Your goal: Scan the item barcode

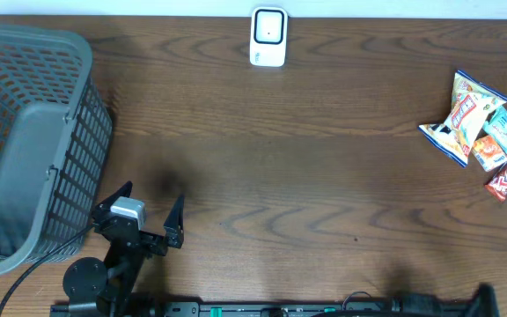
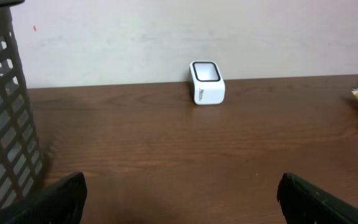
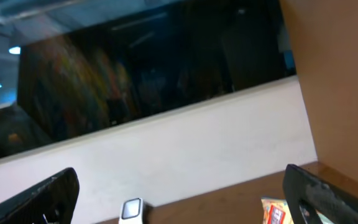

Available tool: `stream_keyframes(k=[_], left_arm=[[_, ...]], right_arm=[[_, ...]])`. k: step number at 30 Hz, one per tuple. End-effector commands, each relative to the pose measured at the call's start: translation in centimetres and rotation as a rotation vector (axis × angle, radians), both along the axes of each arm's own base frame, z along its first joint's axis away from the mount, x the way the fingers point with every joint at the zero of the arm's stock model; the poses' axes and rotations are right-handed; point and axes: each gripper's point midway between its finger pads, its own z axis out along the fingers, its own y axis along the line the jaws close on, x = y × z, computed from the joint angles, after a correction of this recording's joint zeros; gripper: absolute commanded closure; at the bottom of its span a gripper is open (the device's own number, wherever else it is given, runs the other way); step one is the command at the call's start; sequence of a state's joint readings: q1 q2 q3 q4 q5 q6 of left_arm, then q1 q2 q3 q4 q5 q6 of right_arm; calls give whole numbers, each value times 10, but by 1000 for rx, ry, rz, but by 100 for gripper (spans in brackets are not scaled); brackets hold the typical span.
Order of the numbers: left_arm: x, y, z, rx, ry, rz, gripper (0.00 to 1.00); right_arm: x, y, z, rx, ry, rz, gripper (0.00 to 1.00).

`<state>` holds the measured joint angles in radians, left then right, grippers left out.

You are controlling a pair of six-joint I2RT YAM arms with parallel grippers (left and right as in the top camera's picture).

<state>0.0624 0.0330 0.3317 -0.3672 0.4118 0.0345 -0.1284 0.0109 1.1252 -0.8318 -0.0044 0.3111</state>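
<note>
The desk (image 1: 324, 176) is showing a dark brown wood grain, smooth and a little shiny. One white scanner (image 1: 268, 37) is standing at the middle of the far edge. It is a small box with rounded corners and a dark window on its face. The snack packets (image 1: 478, 132) are lying in a loose heap at the right edge, overlapping each other. They are crinkled foil bags in yellow, teal, orange, red and blue (at least five; I cannot count them exactly). One gray plastic basket (image 1: 86, 150) with mesh walls is sitting at the left edge.

The left gripper (image 1: 156, 191) is hovering near the front left corner, beside the basket, with its two black fingers standing wide apart and holding nothing. The right gripper (image 3: 180, 180) is also standing wide and holding nothing.
</note>
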Motion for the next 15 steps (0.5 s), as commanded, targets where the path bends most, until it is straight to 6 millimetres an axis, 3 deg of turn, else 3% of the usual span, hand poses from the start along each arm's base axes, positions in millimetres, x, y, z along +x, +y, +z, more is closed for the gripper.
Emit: stream_keyframes(k=[1,15], left_arm=[[-1,0,3,14,-13,0,2],[-1,0,3,14,-13,0,2]], right_arm=[[23,-3,-18,23,45,6,1],[119,-13,-103,40,183,18,1]])
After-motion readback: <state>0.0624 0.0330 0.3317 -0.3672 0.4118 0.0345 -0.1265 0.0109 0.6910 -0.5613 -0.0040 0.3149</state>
